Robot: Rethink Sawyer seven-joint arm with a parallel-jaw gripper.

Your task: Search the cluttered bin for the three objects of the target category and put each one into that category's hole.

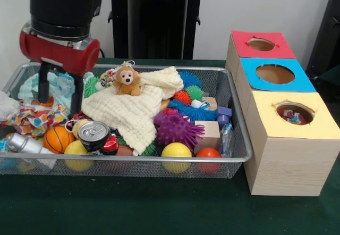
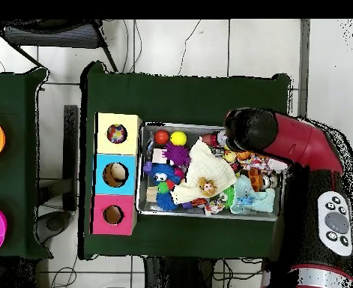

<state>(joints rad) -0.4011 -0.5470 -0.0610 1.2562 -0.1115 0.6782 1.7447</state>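
My gripper (image 1: pixel 60 105) reaches down into the left end of the wire bin (image 1: pixel 133 160), its two black fingers (image 1: pixel 43 86) standing apart and open over a patterned cloth (image 1: pixel 32 119). A pale blue cloth (image 1: pixel 64 85) shows between them. In the overhead view the arm's head (image 2: pixel 250 131) hides the gripper. The bin holds a cream cloth (image 1: pixel 133 112) with a monkey plush (image 1: pixel 126 81) on it, a purple spiky ball (image 1: pixel 175 128), a yellow ball (image 1: pixel 176 151), a red ball (image 1: pixel 208 153), a small basketball (image 1: pixel 57 138) and a can (image 1: pixel 93 134).
Right of the bin stands a wooden box row with a red-topped hole (image 1: pixel 261 44), a blue-topped hole (image 1: pixel 274 74) and a yellow-topped hole (image 1: pixel 294 112); something colourful lies inside the yellow one. Blue spiky toys (image 1: pixel 188 110) and wooden blocks (image 1: pixel 212 134) fill the bin's right end.
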